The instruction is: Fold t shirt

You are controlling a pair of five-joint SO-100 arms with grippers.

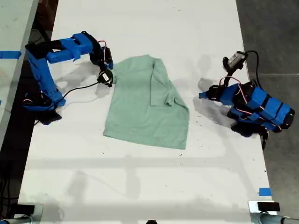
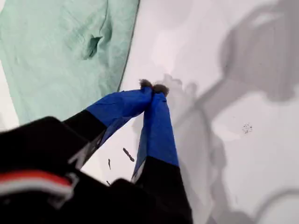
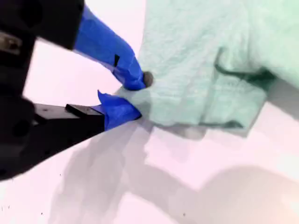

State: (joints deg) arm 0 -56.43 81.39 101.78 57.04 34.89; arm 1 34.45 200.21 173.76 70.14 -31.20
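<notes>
The t shirt (image 1: 147, 105) is pale mint green and lies flat in the middle of the white table (image 1: 140, 186), with one side and sleeve folded over onto its body. At the edge of the shirt toward the exterior view's left, my second gripper (image 1: 107, 78) has its blue jaws closed on a corner of the cloth (image 3: 187, 70), as the second wrist view shows (image 3: 135, 98). My first gripper (image 1: 202, 95) sits low at the exterior view's right, shut and holding nothing (image 2: 153, 88). It is a short way off the shirt's edge (image 2: 60, 46).
The table's long edges run close behind both arm bases, with dark floor (image 1: 275, 37) beyond at the exterior view's right. A blue tape mark sits near the table's lower right corner. A black cable (image 1: 77, 88) trails from the arm at the exterior view's left.
</notes>
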